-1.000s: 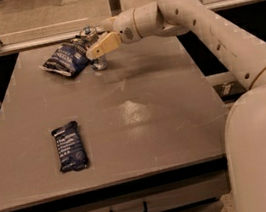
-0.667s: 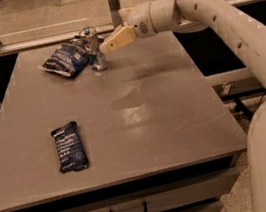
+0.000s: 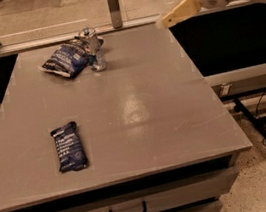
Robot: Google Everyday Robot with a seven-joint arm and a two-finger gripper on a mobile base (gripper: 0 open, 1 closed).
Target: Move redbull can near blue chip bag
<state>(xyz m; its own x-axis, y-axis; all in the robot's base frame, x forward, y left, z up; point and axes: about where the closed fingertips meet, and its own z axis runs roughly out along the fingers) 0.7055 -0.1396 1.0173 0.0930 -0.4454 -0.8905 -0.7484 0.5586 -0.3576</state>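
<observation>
The gripper (image 3: 174,15) has pulled away from the redbull can (image 3: 94,48). A second ago it was close against the can at the far edge of the worktop (image 3: 148,105), and now it hangs in the air off the far right corner, well apart from everything on the surface. It carries nothing, and the claw is spread wide open. The can has stayed where it was. It stands upright on its own near the far edge, left of the middle, right at the right-hand end of the blue chip bag (image 3: 64,60). The two look to be touching, though the can may be only just beside the bag, since they overlap in this view. The bag lies flat toward the far left corner and has not shifted. The small dark-blue bar wrapper (image 3: 69,146) lies untouched toward the near left corner, well apart from both. Judging from this, the can has been let go and is steady without support, so the placement next to the bag seems done and the task looks complete. All that appears to be left is for the arm to finish clearing away without brushing the can
</observation>
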